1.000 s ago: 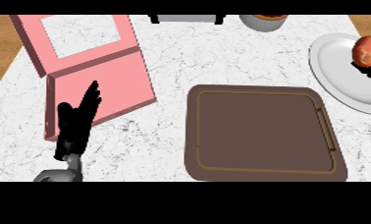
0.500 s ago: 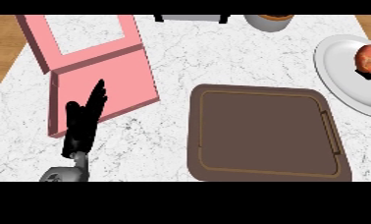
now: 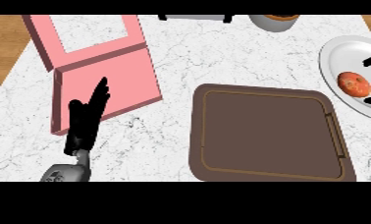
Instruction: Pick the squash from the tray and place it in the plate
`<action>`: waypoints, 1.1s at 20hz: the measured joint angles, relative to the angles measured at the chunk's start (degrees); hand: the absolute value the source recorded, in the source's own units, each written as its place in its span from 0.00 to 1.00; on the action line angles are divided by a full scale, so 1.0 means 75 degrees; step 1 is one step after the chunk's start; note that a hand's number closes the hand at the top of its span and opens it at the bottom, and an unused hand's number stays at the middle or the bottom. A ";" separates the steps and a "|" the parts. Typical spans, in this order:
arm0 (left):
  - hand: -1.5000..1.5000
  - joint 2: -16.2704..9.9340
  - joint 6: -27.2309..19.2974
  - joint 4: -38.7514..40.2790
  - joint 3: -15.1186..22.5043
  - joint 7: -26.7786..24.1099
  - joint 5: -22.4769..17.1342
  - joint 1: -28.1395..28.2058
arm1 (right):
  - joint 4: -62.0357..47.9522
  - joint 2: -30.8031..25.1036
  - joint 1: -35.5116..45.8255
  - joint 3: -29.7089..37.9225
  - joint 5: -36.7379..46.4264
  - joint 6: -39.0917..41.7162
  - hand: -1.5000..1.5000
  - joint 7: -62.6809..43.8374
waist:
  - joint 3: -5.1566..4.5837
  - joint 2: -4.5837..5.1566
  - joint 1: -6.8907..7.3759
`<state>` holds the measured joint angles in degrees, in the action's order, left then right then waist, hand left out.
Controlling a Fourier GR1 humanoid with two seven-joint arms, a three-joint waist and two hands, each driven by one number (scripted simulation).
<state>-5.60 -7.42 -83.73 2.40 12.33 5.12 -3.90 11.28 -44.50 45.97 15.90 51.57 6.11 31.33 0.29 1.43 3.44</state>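
Squash (image 3: 352, 83) sits on plate (image 3: 340, 53), right of bare tray (image 3: 270, 132); placement looks done. Left hand (image 3: 85, 120) fingers straight, released; right hand unclear.

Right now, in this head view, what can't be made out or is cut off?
- Right hand: only a dark sliver at the right edge above the plate; fingers not readable.
- Plate: cut by the right edge.
- Squash: on the plate, partly cut by that edge.
- Grey container: cut by the top edge; contents unclear.
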 measured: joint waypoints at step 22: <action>0.50 -0.0092 0.0100 0.0049 -0.0201 0.0007 -0.0125 -0.0058 | -0.0909 -0.0781 0.0033 0.2509 -0.2752 0.2866 0.00 0.1496 | 0.0026 0.0007 -0.0107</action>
<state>-6.29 -6.67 -83.36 0.89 12.38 4.19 -4.33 4.46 -50.36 46.22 34.72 30.93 27.60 42.55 0.48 1.48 2.64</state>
